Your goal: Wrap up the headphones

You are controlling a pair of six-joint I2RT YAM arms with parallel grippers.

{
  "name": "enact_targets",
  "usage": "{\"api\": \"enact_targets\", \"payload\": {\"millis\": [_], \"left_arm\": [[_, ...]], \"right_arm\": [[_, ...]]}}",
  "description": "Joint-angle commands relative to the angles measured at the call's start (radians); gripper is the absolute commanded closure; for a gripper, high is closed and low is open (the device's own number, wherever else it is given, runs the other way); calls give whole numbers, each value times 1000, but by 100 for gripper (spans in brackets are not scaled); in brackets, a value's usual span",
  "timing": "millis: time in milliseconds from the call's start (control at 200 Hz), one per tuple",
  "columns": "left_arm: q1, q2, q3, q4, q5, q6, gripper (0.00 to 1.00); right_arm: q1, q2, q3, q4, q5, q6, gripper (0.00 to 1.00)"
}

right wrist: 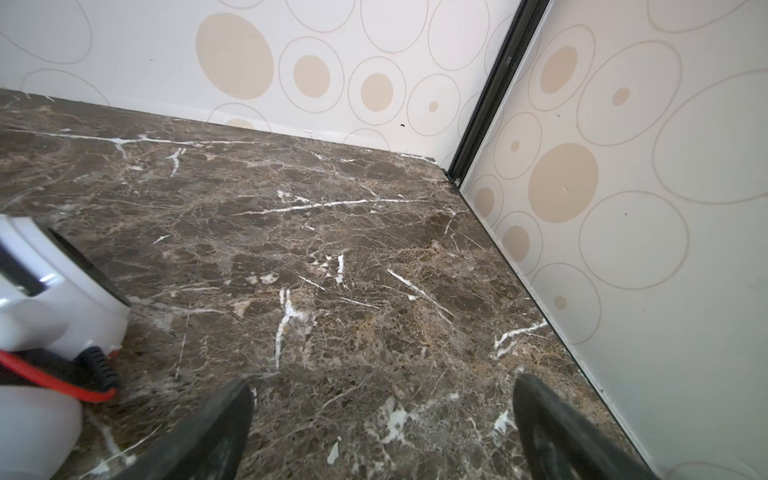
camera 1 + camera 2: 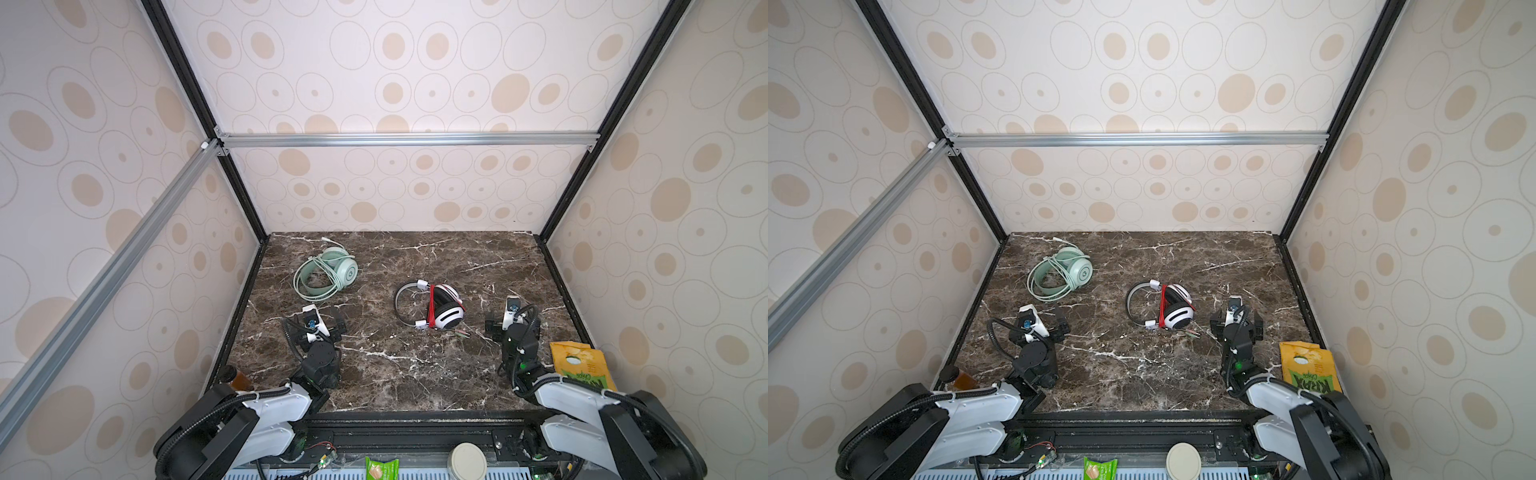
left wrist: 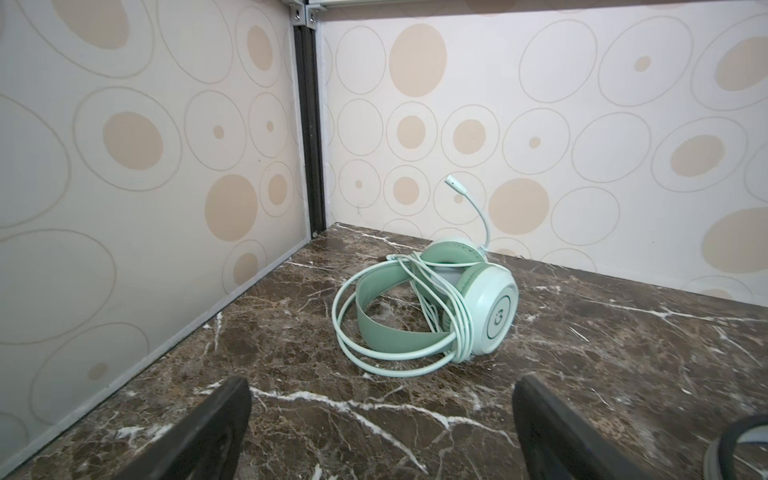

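Note:
The mint-green headphones (image 2: 328,272) (image 2: 1061,272) (image 3: 436,303) lie at the table's far left, their pale green cable (image 3: 374,353) looped round the band and earcups. The white headphones (image 2: 440,307) (image 2: 1173,309) (image 1: 37,291) lie near the middle, with a thin red cable (image 2: 432,307) wound round them. My left gripper (image 2: 318,320) (image 2: 1040,322) (image 3: 382,415) stands open and empty, a short way in front of the green headset. My right gripper (image 2: 513,320) (image 2: 1235,322) (image 1: 382,415) is open and empty too, just right of the white headset.
A yellow chips bag (image 2: 579,365) (image 2: 1308,370) lies at the front right edge. At the front left corner stands a brown bottle (image 2: 237,378). Patterned walls (image 3: 124,208) (image 1: 623,208) close off the left, back and right sides of the marble table (image 2: 395,374).

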Motion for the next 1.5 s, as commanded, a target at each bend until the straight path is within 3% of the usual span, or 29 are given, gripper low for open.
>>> {"api": "enact_targets", "payload": {"millis": [0,95,180,320,440,605,805,1080,1240,1496], "left_arm": [[12,31,-4,187,-92,72,2],[15,53,-16,263,-104,105,2],[15,58,-23,302,-102,143,2],[20,80,-22,372,-119,279,2],[23,136,-55,561,-127,396,2],[57,253,-32,631,-143,513,2],[175,384,-21,627,-140,387,2],[367,383,-92,633,49,142,2],[383,389,-76,619,112,165,2],[402,362,29,355,296,189,2]], "right_arm": [[-27,85,-14,237,-28,6,0],[-37,153,0,265,-68,0,6],[-36,190,16,279,-62,-3,5],[-86,288,-1,404,-109,1,12],[-88,369,1,507,-95,-17,7],[-87,310,44,340,-97,9,3],[-89,315,56,322,-98,5,2],[-89,347,20,421,-148,-20,2],[-89,355,23,422,-159,-22,0],[-95,431,28,499,-190,-41,0]]}}
